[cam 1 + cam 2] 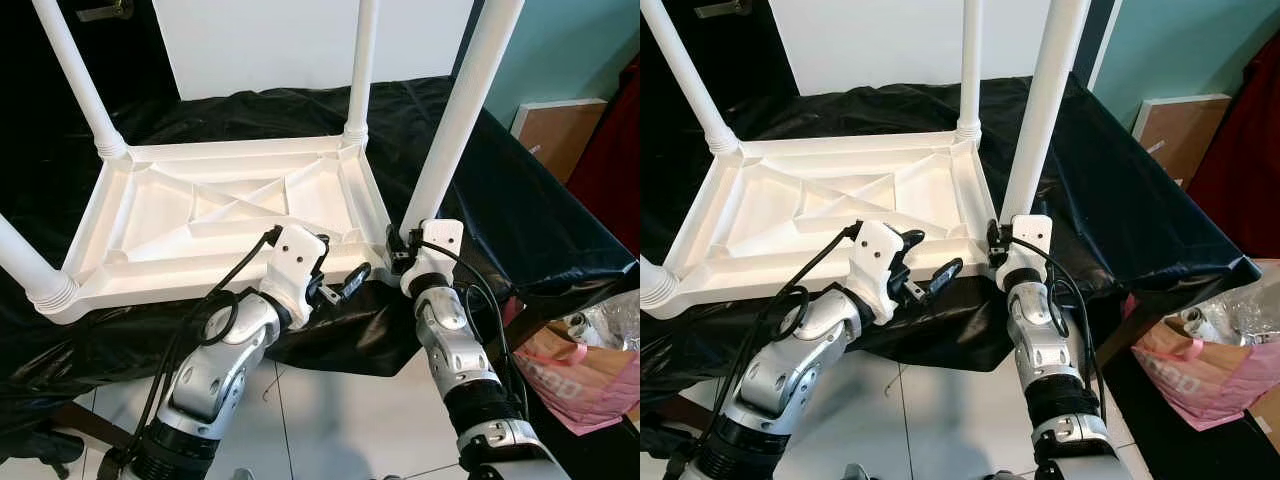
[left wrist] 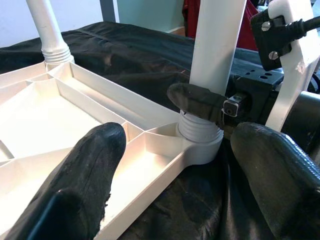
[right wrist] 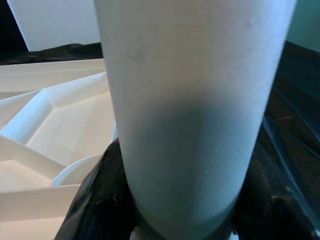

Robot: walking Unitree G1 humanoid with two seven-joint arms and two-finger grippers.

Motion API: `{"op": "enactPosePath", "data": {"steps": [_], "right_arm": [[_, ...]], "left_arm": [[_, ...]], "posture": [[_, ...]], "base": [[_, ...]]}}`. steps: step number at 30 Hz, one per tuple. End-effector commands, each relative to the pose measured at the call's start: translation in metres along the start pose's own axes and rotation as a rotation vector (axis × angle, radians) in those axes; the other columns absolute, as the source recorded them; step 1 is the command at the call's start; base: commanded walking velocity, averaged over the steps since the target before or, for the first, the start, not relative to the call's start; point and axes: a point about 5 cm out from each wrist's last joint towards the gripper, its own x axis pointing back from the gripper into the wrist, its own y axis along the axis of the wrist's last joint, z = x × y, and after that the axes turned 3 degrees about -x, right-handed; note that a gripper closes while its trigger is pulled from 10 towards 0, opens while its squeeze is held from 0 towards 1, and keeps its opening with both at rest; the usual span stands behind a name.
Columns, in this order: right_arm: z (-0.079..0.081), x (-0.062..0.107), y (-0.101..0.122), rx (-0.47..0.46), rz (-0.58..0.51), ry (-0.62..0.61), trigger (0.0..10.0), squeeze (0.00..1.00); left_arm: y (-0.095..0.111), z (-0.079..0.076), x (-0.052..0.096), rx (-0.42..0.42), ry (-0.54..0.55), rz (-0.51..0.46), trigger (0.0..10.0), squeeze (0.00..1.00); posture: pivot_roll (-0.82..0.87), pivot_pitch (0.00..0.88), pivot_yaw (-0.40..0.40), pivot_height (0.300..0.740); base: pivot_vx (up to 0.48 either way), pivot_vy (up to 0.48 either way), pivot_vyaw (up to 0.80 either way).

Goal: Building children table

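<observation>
A white plastic children's table [image 1: 215,215] lies upside down on a black-draped surface, with legs standing up at its corners. My right gripper [image 1: 403,240] is shut on the base of the near right leg [image 1: 455,120], just above its threaded socket [image 2: 200,131]; one black finger [image 2: 197,100] wraps the leg. In the right wrist view the leg [image 3: 195,100] sits between both fingers. My left gripper [image 1: 340,288] hangs open at the table's near edge, a short way left of that leg, holding nothing.
A black cloth [image 1: 520,210] covers the work surface and drapes over its front edge. A pink bag [image 1: 585,385] lies on the floor at the right, with a brown board [image 1: 555,130] against the teal wall. White tiled floor [image 1: 330,420] lies below.
</observation>
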Motion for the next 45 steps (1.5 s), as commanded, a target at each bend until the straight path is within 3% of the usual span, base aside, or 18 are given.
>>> {"op": "enactPosePath", "data": {"steps": [1,5,6,7,8,9,15,19,20,21,22,27,33,42,43,44,45], "right_arm": [[-0.006,0.007,-0.015,-0.044,0.072,-0.056,10.0,0.0],[-0.007,0.007,-0.012,-0.04,0.06,-0.048,10.0,0.0],[-0.008,0.006,-0.01,-0.035,0.051,-0.038,10.0,0.09],[-0.009,0.005,-0.008,-0.033,0.044,-0.027,10.0,0.87],[-0.009,0.005,-0.008,-0.033,0.044,-0.027,10.0,0.87],[-0.009,0.005,-0.006,-0.029,0.035,-0.013,10.0,1.0],[-0.015,0.007,0.001,-0.033,0.009,0.061,10.0,1.0],[-0.024,0.01,0.005,-0.029,0.011,0.187,10.0,1.0],[-0.027,0.01,0.005,-0.018,0.026,0.266,10.0,0.18],[-0.027,0.01,0.005,-0.018,0.026,0.266,10.0,0.18],[-0.03,0.01,0.006,0.008,0.037,0.346,10.0,0.0],[-0.031,0.008,0.006,0.041,0.053,0.439,10.0,0.0],[-0.031,-0.009,0.013,0.11,0.074,0.59,10.0,0.0],[-0.027,-0.021,0.014,0.154,0.108,0.67,10.0,0.0],[-0.027,-0.022,0.014,0.158,0.115,0.681,9.0,0.0],[-0.027,-0.022,0.014,0.158,0.115,0.681,9.0,0.0],[-0.028,-0.022,0.012,0.162,0.124,0.688,6.4,0.0]], "left_arm": [[-0.002,-0.006,-0.001,0.01,-0.045,0.007,10.0,0.0],[-0.002,-0.006,0.0,0.01,-0.049,0.01,10.0,0.0],[-0.002,-0.006,0.0,0.009,-0.05,0.012,10.0,0.0],[-0.003,-0.006,0.0,0.009,-0.05,0.013,10.0,0.0],[-0.003,-0.006,0.0,0.009,-0.05,0.013,10.0,0.0],[-0.003,-0.007,0.001,0.009,-0.05,0.013,10.0,0.0],[-0.003,-0.008,0.001,0.011,-0.051,0.012,10.0,0.0],[-0.002,-0.007,0.0,0.011,-0.049,0.012,10.0,0.0],[-0.002,-0.007,0.0,0.01,-0.05,0.011,10.0,0.0],[-0.002,-0.007,0.0,0.01,-0.05,0.011,10.0,0.0],[-0.002,-0.007,0.0,0.007,-0.054,0.011,10.0,0.0],[-0.002,-0.007,-0.001,0.002,-0.062,0.011,10.0,0.0],[-0.001,-0.005,-0.002,-0.01,-0.075,0.012,10.0,0.0],[-0.002,-0.009,-0.002,-0.012,-0.105,0.025,10.0,0.0],[-0.003,-0.009,-0.001,-0.013,-0.108,0.028,10.0,0.0],[-0.003,-0.009,-0.001,-0.013,-0.108,0.028,10.0,0.0],[-0.004,-0.01,-0.001,-0.014,-0.112,0.033,10.0,0.0]], "posture": [[-0.02,0.101,-0.007,0.74],[-0.02,0.104,-0.005,0.74],[-0.02,0.104,-0.006,0.74],[-0.02,0.105,-0.007,0.74],[-0.02,0.105,-0.007,0.74],[-0.02,0.106,-0.008,0.74],[-0.02,0.103,-0.014,0.74],[-0.02,0.095,-0.012,0.74],[-0.02,0.091,-0.009,0.74],[-0.02,0.091,-0.009,0.74],[-0.02,0.086,-0.004,0.74],[-0.02,0.082,0.001,0.74],[-0.02,0.068,0.015,0.74],[-0.01,0.06,0.024,0.74],[-0.01,0.06,0.024,0.74],[-0.01,0.06,0.024,0.74],[0.0,0.064,0.021,0.74]], "base": [[0.0,0.0,0.0],[0.0,0.0,0.0],[0.0,0.0,0.0],[0.0,0.0,0.0],[0.0,0.0,0.0],[0.0,0.0,0.0],[0.0,0.0,0.0],[0.0,0.0,0.0],[0.0,0.0,0.0],[0.0,0.0,0.0],[0.0,0.0,0.0],[0.0,0.0,0.0],[0.0,0.0,0.0],[0.0,0.0,0.0],[0.0,0.0,0.0],[0.0,0.0,0.0],[0.0,0.0,0.0]]}}
